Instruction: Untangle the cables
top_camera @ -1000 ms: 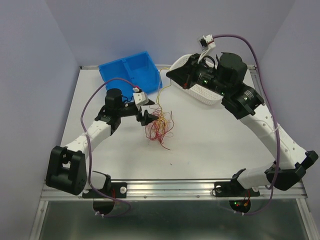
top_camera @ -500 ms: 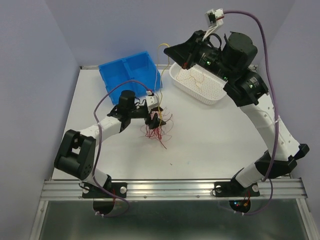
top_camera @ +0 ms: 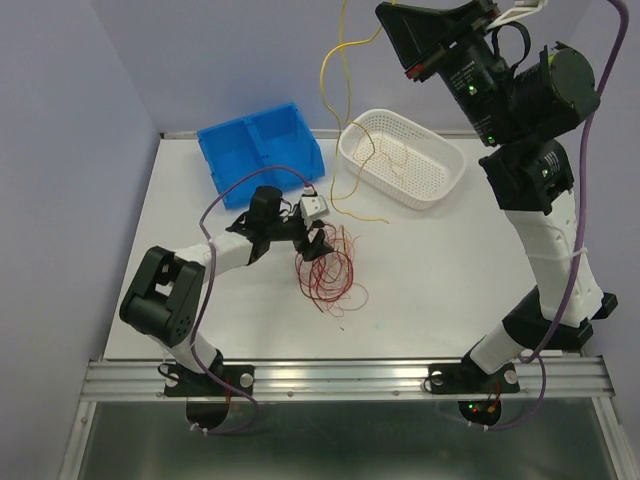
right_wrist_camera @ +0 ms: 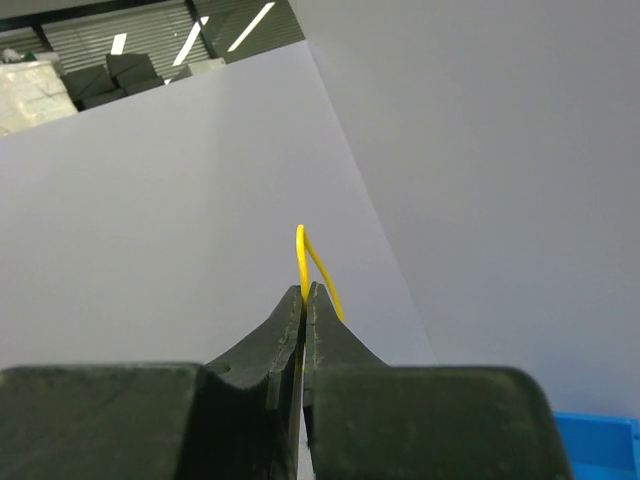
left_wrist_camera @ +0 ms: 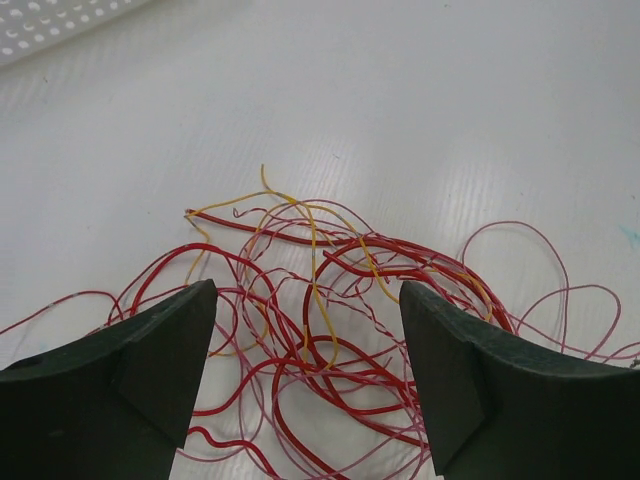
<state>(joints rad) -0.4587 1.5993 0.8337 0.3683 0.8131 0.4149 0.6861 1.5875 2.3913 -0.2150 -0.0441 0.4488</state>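
A loose tangle of red and yellow cables (top_camera: pixel 330 270) lies on the white table (top_camera: pixel 450 270). My left gripper (top_camera: pixel 322 238) is low over its upper edge, jaws open. In the left wrist view the cables (left_wrist_camera: pixel 330 330) lie between and beyond the open left gripper (left_wrist_camera: pixel 305 300), with nothing gripped. My right gripper (top_camera: pixel 383 12) is raised high at the back, shut on one yellow cable (top_camera: pixel 322 85). That cable hangs down in curves, and its tail is clear of the table. The right wrist view shows the right gripper (right_wrist_camera: pixel 304 292) pinching a yellow cable loop (right_wrist_camera: pixel 302 250).
A white perforated basket (top_camera: pixel 440 175) stands at the back right with a thin yellow wire (top_camera: pixel 392 155) inside. A blue two-compartment bin (top_camera: pixel 255 150) stands at the back left. Purple-grey arm cables arc over both arms.
The right arm has risen even higher above the table, drawing the yellow cable up. The left gripper has slid right over the tangle, which has spread out.
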